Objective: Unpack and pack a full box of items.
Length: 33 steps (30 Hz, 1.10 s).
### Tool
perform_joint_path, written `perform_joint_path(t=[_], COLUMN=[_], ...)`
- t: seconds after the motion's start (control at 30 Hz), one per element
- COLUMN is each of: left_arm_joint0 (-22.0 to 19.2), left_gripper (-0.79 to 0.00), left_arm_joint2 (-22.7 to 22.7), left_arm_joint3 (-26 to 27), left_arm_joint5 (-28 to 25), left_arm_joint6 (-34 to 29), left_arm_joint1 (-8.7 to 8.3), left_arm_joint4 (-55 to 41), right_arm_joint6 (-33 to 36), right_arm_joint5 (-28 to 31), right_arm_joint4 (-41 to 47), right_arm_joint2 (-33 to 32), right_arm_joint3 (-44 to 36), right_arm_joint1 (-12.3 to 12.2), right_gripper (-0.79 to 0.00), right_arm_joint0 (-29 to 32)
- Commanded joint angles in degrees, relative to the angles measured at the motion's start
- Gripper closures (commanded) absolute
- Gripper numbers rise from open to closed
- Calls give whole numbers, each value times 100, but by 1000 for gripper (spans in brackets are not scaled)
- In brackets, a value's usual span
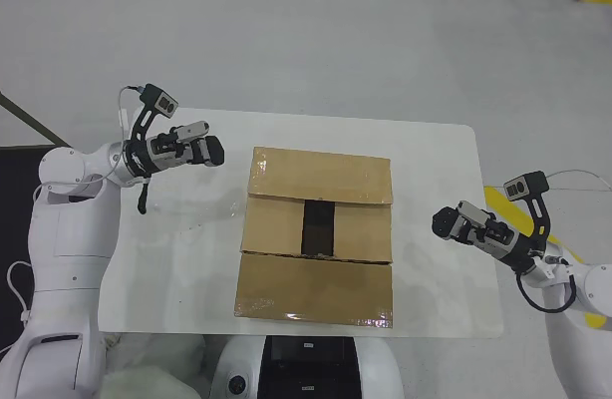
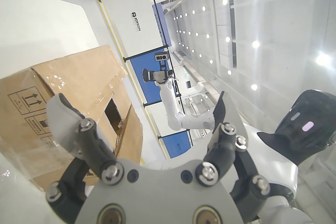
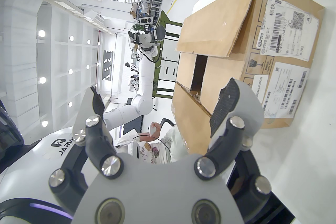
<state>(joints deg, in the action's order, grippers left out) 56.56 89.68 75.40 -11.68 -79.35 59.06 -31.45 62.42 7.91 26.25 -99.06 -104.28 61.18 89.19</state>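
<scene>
Box point(image 1: 316, 284) point(image 2: 78, 72) point(image 3: 210, 33): plain brown cardboard, sitting mid-counter point(image 1: 186, 259) point(image 2: 39, 25) point(image 3: 302, 156), long sides facing left and right.

Top is half open. The far and near outer flaps don't meet. Between them two inner flaps lie down, with a dark rectangular slot between those. Can't tell what's inside, the slot is just black.

In the right wrist view the far flap sits tilted up off the inner flaps, and the near flap's free edge is ragged and torn. There are shiny clear tape patches on the flaps and along the near edge.

The right side face carries white shipping labels with barcodes. The left side face has printed handling marks, with up arrows.

Left gripper point(image 1: 214, 150) point(image 2: 141, 99): over the far-left part of the counter, left of the box's far-left corner and pointed toward it. Jaws are spread wide with nothing between them. No contact with box or counter.

Right gripper point(image 1: 444, 223) point(image 3: 161, 88): over the right part of the counter, near the box's right face and about level with the slot, pointed at the box. Jaws are also spread wide, with nothing gripped. A gap shows between the fingertips and the cardboard in the top view, so it is not touching.
</scene>
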Motion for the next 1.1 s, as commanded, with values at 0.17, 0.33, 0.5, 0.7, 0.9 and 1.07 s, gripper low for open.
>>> perform_joint_path(t=[0.17, 0.33, 0.5, 0.7, 0.9, 1.07], left_arm_joint0=[14, 285, 516, 724, 686, 688], left_gripper=[-785, -785, -785, -785, -785, -785], left_arm_joint2=[-6, -139, -397, -746, -973, -1150], left_arm_joint3=[15, 315, 544, 867, 857, 894], left_arm_joint5=[12, 283, 427, 430, 650, 988], left_arm_joint6=[32, -56, -325, -403, -541, -865], left_arm_joint1=[2, 10, 20, 36, 46, 25], left_arm_joint4=[-9, -412, -591, -502, -681, -699], right_arm_joint6=[0, 0, 0, 0, 0, 0], right_arm_joint5=[0, 0, 0, 0, 0, 0], right_arm_joint4=[0, 0, 0, 0, 0, 0], right_arm_joint2=[0, 0, 0, 0, 0, 0], right_arm_joint3=[0, 0, 0, 0, 0, 0], right_arm_joint1=[0, 0, 0, 0, 0, 0], right_gripper=[-785, -785, -785, -785, -785, -785], right_arm_joint0=[0, 0, 0, 0, 0, 0])
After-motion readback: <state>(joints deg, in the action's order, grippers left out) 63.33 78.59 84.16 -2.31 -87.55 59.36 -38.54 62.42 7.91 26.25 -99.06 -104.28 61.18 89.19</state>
